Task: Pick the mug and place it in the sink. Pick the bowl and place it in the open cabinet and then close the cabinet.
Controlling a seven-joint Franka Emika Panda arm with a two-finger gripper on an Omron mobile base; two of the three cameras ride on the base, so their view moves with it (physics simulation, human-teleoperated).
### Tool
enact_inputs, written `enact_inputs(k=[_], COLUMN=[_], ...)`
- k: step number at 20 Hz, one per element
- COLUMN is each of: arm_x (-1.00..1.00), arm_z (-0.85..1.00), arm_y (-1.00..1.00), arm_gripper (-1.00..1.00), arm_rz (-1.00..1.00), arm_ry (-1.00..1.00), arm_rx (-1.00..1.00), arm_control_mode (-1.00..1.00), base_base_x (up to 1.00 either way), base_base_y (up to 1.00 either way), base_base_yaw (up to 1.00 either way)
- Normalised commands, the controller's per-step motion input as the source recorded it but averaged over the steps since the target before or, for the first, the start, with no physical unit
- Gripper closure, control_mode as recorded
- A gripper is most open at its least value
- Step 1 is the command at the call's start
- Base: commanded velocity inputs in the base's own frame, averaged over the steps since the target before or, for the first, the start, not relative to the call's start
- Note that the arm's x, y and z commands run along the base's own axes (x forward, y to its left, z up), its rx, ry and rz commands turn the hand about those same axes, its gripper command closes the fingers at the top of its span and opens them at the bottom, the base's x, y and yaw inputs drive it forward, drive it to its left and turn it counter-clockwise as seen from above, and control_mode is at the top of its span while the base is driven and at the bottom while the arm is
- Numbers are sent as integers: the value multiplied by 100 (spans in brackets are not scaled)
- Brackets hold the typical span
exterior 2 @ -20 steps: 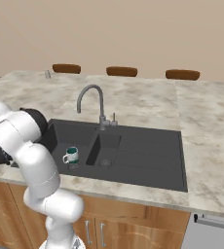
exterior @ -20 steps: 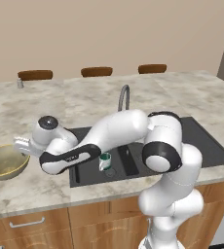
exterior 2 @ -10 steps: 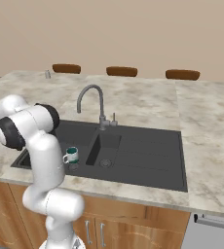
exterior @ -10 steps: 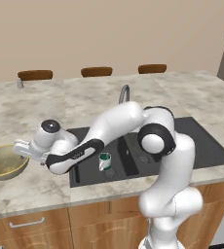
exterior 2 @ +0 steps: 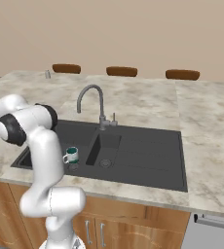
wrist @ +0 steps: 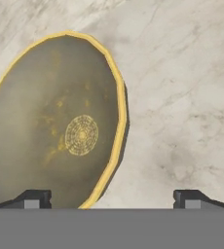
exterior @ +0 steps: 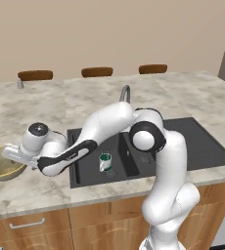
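marble counter [exterior: 31, 190] carries bowl [wrist: 50, 121]; mug [exterior: 105, 161] already in sink [exterior 2: 148, 155]. gripper [wrist: 111, 199] wide open, straddles yellow rim. risk: thin rim slips, bowl tips.

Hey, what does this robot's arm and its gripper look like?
A glossy white arm of rounded, tubular segments with dark black joint bands and round end caps. The gripper has two small dark finger tips with grey pads. No cables are visible.

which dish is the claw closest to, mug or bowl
The bowl on the counter left of the sink; the open claw hovers at its rim. The mug stands in the basin.
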Motion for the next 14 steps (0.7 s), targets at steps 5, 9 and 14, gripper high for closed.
enact_inputs(k=[5,9,14], arm_x=[5,13,11], arm_z=[0,-5,-27], arm_y=[0,0,0], arm_gripper=[-100,-100,-100], arm_rz=[0,0,0], arm_ry=[6,3,0], arm_rx=[0,0,0], arm_control_mode=[-100,-100,-100], base_base_x=[0,0,0], base_base_y=[0,0,0], base_base_yaw=[0,0,0])
